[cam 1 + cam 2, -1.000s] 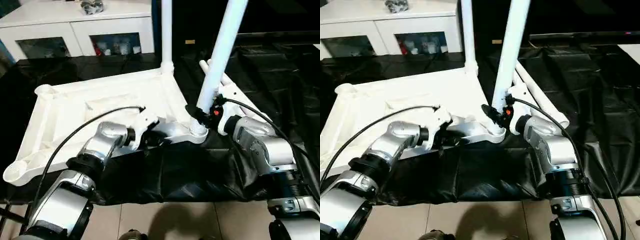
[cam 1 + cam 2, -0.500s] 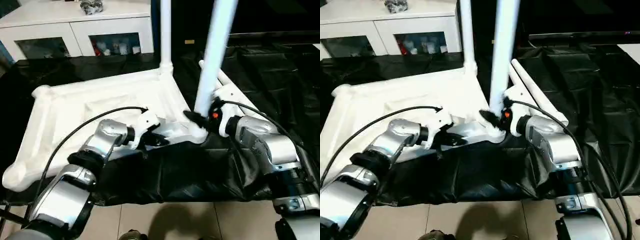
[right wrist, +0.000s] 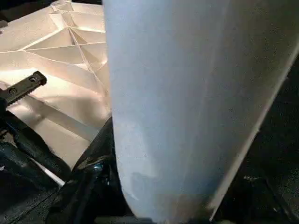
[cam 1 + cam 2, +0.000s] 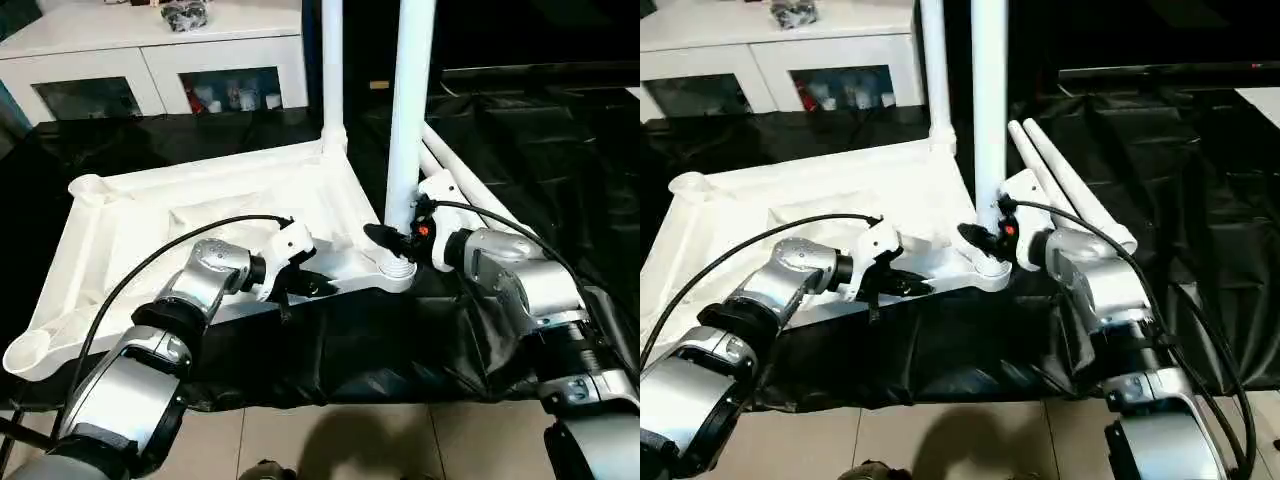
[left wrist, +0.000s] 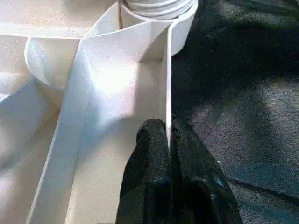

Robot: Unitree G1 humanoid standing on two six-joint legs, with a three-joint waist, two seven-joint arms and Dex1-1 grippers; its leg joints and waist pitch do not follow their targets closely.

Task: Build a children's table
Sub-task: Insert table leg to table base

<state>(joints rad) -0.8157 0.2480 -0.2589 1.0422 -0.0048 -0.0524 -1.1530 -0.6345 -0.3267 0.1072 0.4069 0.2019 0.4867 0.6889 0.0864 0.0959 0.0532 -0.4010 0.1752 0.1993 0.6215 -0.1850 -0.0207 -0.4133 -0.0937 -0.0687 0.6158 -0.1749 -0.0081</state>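
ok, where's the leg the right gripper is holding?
The leg stands upright in the tabletop's near right corner socket, beside the right gripper.

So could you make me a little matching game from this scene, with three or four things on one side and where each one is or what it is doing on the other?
Things:
1. Left gripper
2. Right gripper
3. Two spare white tubular legs
4. Far white tubular leg

States:
A. Lying on the black sheet beside the white ribbed plastic tabletop
B. Shut on the tabletop's thin near edge wall
C. Standing upright in the far corner socket
D. Closed around the base of the near upright white leg

Pairs: 1-B, 2-D, 3-A, 4-C
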